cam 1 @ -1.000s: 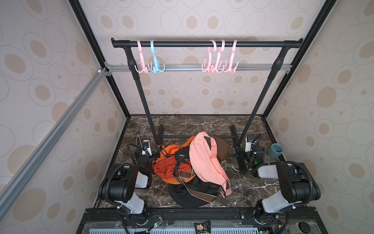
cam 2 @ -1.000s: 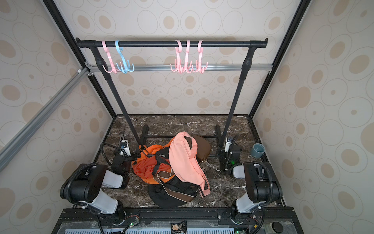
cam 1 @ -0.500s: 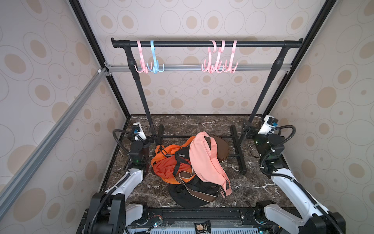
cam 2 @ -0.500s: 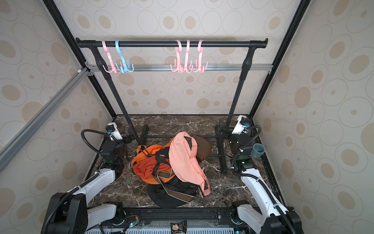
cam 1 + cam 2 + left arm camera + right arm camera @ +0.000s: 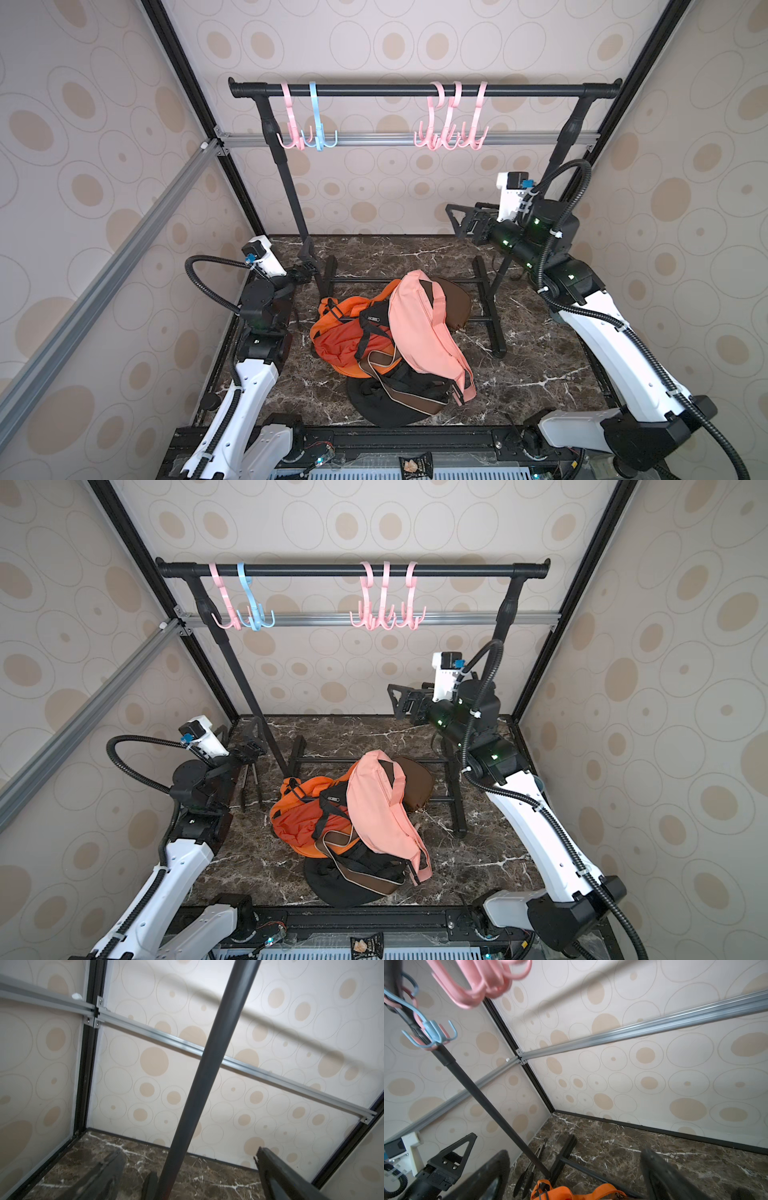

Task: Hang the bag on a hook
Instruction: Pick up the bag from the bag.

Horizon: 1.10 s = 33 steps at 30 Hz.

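I see the pink bag lying on the marble floor atop a heap with an orange bag, a brown bag and a black bag, below the rack with its pink hooks and a blue hook. My left gripper is raised by the rack's post with jaws apart, empty. My right gripper is raised, jaws apart, empty; I can read no writing on the bags.

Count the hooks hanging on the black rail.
5. Toward the rail's left end, one pink hook beside a blue hook. Right of centre, three pink hooks together. None seem hidden.
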Motion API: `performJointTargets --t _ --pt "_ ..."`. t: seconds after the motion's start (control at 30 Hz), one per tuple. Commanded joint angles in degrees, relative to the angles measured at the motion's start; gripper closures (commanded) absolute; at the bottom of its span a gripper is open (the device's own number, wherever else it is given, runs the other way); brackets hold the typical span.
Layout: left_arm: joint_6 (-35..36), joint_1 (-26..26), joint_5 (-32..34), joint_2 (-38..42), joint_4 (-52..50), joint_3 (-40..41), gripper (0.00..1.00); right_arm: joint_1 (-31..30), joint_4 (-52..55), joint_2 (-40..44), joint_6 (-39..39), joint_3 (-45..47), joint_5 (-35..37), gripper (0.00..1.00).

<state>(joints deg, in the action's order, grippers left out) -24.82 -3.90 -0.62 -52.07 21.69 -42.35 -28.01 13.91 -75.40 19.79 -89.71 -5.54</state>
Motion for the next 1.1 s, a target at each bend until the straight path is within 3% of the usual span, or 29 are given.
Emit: performJointTargets --t 0.0,0.13,0.23,0.43,0.67,0.83,1.07 --pt "0.26 -0.22 1.26 0.47 -11.1 -2.61 0.0 -4.38 10.76 -0.17 -3.42 4.76 9.63 0.03" --pt "1.6 -1.72 3.91 2.55 -12.91 -0.47 0.0 -8.56 12.53 1.04 -2.29 12.5 11.95 0.1" --pt "1.99 -3.05 2.29 1.94 -13.8 -1.43 0.0 -10.43 14.75 2.1 0.32 19.22 12.09 0.16" --pt "3.74 -5.93 1.55 0.37 -15.92 -2.28 0.0 -11.18 15.17 9.48 4.87 35.09 14.63 0.25" --pt "5.58 -8.29 2.36 0.16 -16.68 -2.39 0.0 -13.67 14.98 14.39 8.18 44.79 7.12 0.33" --pt "5.79 -8.79 2.38 -0.02 -16.42 -1.94 0.0 -14.25 12.24 11.76 8.22 48.45 4.66 0.36" --pt "6.37 -9.44 2.91 -0.05 -16.68 -2.12 0.0 -14.34 14.86 11.41 4.14 46.18 8.73 0.74"
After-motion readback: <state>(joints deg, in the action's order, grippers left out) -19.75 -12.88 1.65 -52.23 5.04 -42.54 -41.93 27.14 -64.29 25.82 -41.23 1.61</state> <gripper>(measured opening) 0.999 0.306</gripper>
